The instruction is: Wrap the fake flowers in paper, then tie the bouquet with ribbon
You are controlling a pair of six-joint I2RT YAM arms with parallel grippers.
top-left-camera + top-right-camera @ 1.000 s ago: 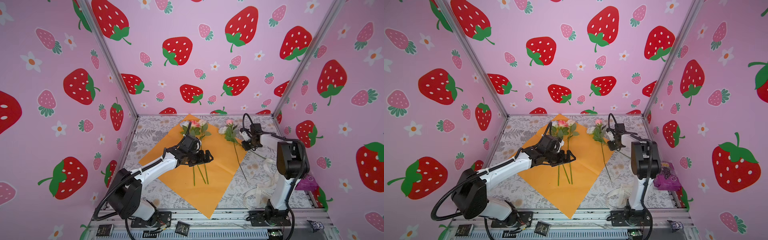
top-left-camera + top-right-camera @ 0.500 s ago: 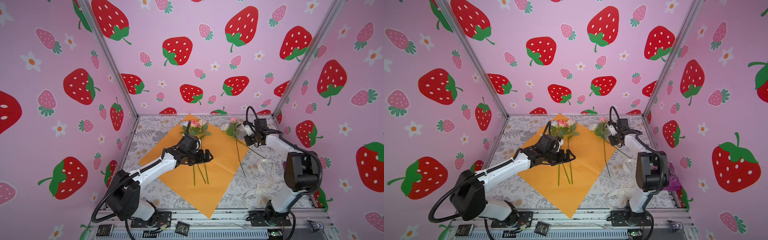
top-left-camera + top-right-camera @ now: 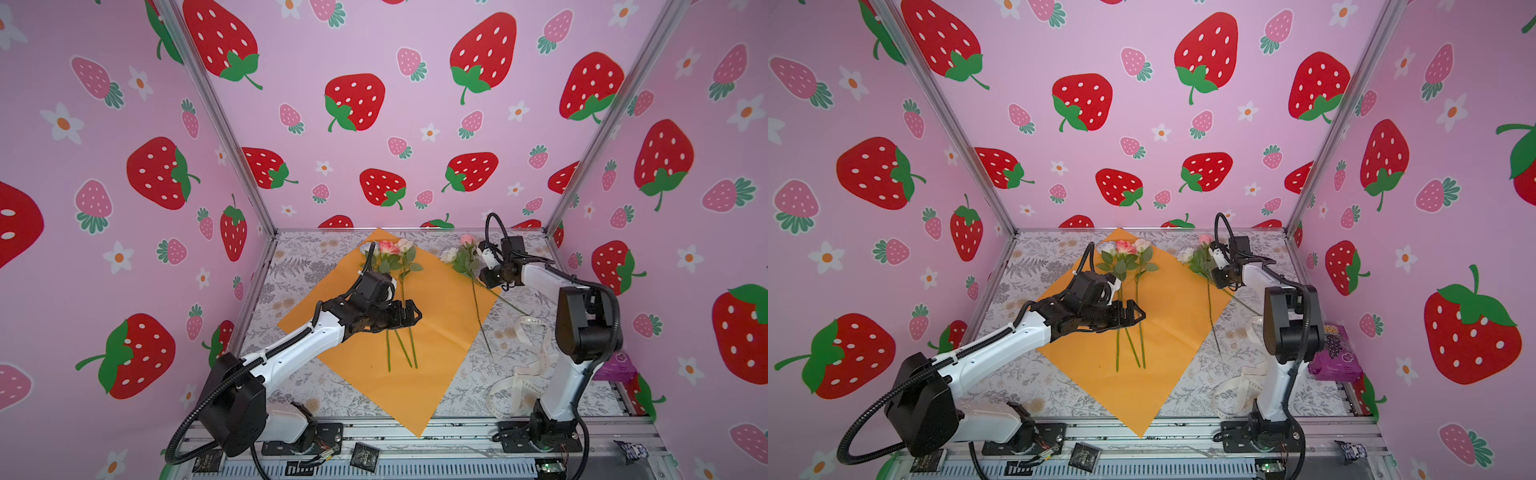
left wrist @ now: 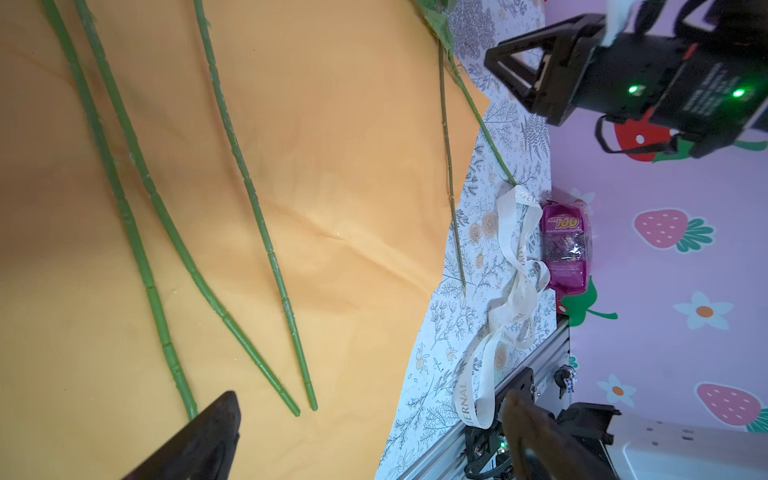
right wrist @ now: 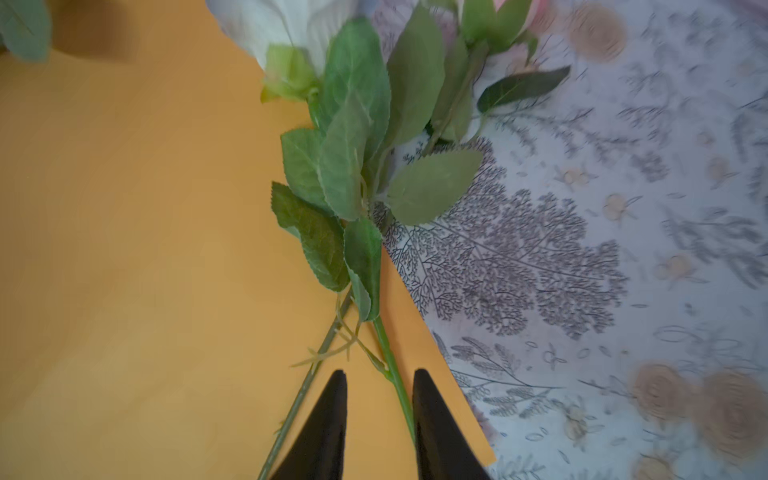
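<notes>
We judge the tying not yet begun: three flowers of the bouquet of fake flowers [image 3: 399,266] lie in the middle of the orange paper [image 3: 440,332] under the wide-open left gripper [image 3: 411,316], two more at its right corner, one stem between the parted, not clenched jaws of the right gripper [image 5: 380,372], and the ribbon [image 3: 528,374] lies unused.

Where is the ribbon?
In both top views the cream ribbon lies on the right of the patterned table, between the orange paper and the right arm.

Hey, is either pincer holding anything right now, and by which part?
Nothing is held. The left pincer hangs wide open above the stems on the orange paper. The right pincer stands parted astride a rose stem, not clamping it.
</notes>
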